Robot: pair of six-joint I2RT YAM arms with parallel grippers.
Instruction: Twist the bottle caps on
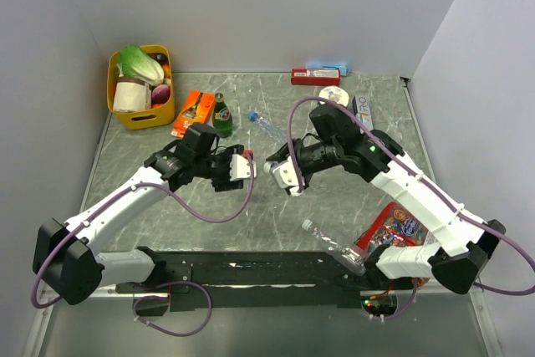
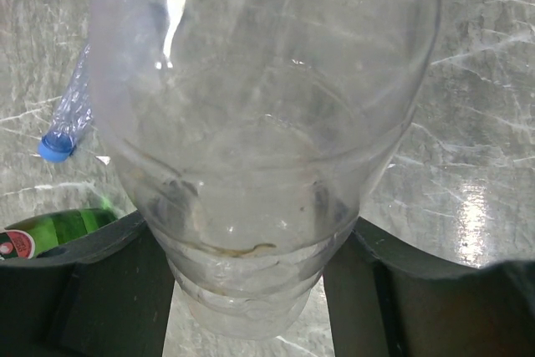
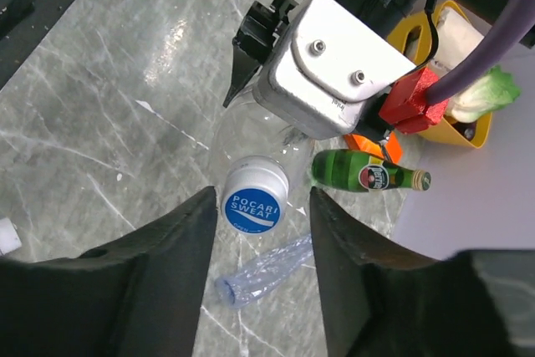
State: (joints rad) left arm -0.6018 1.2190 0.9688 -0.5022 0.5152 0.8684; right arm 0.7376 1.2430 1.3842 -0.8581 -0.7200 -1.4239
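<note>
**Overhead and wrist views of a two-arm station on a grey marbled tabletop (image 1: 351, 198).** The left hand (image 2: 251, 232) is pinched on a clear bottle (image 2: 267, 106). Its two dark fingers (image 2: 117, 290) press the ribbed lower body from either side, and the bottle is carried clear of the tabletop near the middle of the workspace. The bottle points toward the right arm.

A blue cap (image 3: 255, 198) printed "POCARI SWEAT" sits on the bottle's neck. The right hand (image 3: 261, 198) is spread around this cap, one finger (image 3: 167, 265) on each side. A narrow strip of background shows between the cap and one finger, and whether the other finger touches the cap cannot be told.

A second clear bottle (image 1: 266, 125) lies on the tabletop beyond the two hands with a blue cap (image 1: 252, 114) on its end. It is just beside a dark green glass bottle (image 1: 221, 114). A third clear bottle (image 1: 330, 240) lies near the right arm's base, close to a red snack bag (image 1: 393, 225).

At the far left corner stands a yellow basket (image 1: 149, 117) that holds a cabbage (image 1: 138, 60) and a white paper roll (image 1: 129, 94). An orange packet (image 1: 194, 110) lies between the basket and the green bottle. A red box (image 1: 315, 76) rests against the back wall.
</note>
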